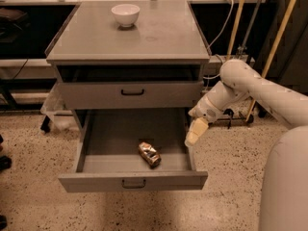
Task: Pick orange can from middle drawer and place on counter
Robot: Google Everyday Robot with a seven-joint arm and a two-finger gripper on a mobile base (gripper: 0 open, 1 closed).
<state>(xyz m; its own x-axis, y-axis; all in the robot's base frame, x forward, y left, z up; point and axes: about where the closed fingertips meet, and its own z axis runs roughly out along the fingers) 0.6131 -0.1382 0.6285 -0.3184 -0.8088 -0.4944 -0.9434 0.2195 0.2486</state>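
The orange can (149, 154) lies on its side, dented, on the floor of the pulled-out middle drawer (132, 181), near its front and a little right of centre. My gripper (195, 131) hangs from the white arm just above the drawer's right wall, pointing down, to the right of the can and apart from it. Nothing is held in it. The counter (159, 32) is the flat grey cabinet top above.
A white bowl (125, 14) stands at the back middle of the counter. A taller-fronted grey drawer (130, 93) sits closed above the open one. Cables and yellow poles (281, 28) stand to the right. The floor is speckled terrazzo.
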